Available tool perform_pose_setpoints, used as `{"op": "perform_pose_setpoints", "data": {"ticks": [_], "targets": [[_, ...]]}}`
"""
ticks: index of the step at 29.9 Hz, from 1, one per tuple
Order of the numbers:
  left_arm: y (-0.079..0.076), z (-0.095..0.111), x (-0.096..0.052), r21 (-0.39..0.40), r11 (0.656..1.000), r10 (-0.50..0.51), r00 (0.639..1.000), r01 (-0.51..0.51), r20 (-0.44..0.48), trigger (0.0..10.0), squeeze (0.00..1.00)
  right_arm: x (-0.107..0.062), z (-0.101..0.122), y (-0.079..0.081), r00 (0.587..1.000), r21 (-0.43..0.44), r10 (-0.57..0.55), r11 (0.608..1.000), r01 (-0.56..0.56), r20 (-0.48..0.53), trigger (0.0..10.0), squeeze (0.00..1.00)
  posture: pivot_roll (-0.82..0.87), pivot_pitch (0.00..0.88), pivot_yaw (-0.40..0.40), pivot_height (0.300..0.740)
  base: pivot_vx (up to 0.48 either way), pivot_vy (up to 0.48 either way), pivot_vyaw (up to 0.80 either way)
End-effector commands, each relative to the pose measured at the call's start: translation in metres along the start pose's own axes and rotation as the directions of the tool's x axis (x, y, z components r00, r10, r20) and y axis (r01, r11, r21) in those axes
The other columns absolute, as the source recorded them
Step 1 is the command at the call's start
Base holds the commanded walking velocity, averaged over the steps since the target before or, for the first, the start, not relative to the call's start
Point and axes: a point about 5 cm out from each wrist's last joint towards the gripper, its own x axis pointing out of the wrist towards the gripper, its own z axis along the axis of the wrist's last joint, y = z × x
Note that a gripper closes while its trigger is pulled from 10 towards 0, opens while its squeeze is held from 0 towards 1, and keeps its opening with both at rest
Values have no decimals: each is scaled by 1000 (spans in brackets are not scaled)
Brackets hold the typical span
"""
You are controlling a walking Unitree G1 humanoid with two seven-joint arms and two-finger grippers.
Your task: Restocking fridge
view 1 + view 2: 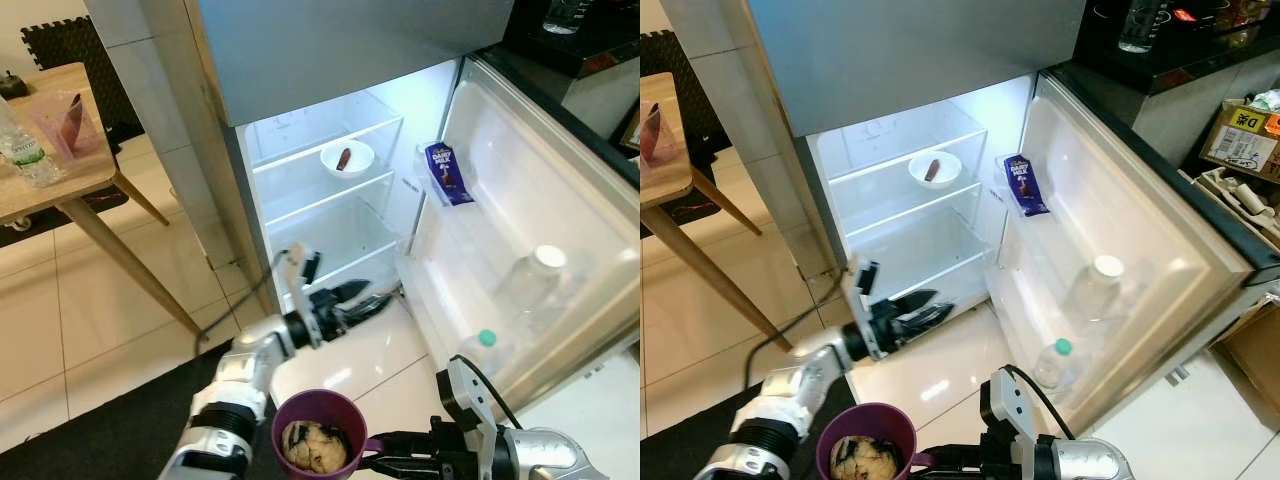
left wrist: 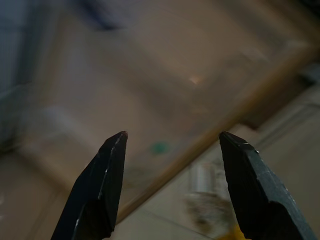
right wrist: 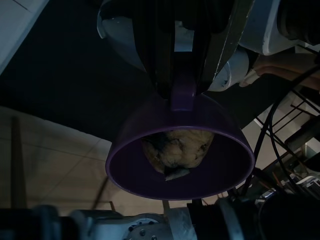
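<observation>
The fridge (image 1: 330, 190) stands open before me, its lit shelves nearly bare. A white bowl (image 1: 347, 157) with a brown item sits on the upper shelf. A purple chocolate pack (image 1: 447, 173) leans in the door's top rack, and clear bottles (image 1: 530, 280) stand lower in the door. My right gripper (image 1: 375, 455) is shut on the handle of a purple cup (image 1: 318, 432) that holds a muffin (image 3: 175, 150), low in front of me. My left gripper (image 1: 365, 296) is open and empty, stretched toward the fridge's lowest shelf.
A wooden table (image 1: 50, 170) with a water bottle (image 1: 22, 148) and a pink cup (image 1: 68, 122) stands to the left. The open fridge door (image 1: 560, 200) spans the right side. A dark mat (image 1: 110, 430) lies on the tiled floor below me.
</observation>
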Motion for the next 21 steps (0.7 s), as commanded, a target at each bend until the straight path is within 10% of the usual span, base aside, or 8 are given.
{"op": "perform_pose_setpoints", "data": {"ticks": [1, 13, 21], "targets": [[18, -2, -20, 0, 992, 124, 992, -124, 2, 10000, 0, 0, 0, 0, 1000, -9, 1, 1000, -1, 6, 10000, 0, -82, 116, 41, 740, 0, 0, 0], [65, -28, -99, -37, 837, 543, 837, -546, -73, 10000, 0, -16, -5, -34, 964, -93, -266, 960, 264, -9, 10000, 0, -74, 109, 36, 740, 0, 0, 0], [59, -88, -147, -33, 670, 705, 650, -741, -284, 10000, 0, -27, 10, -72, 834, -168, -545, 817, 552, 86, 10000, 0, -73, 93, 28, 740, 0, 0, 0]]}}
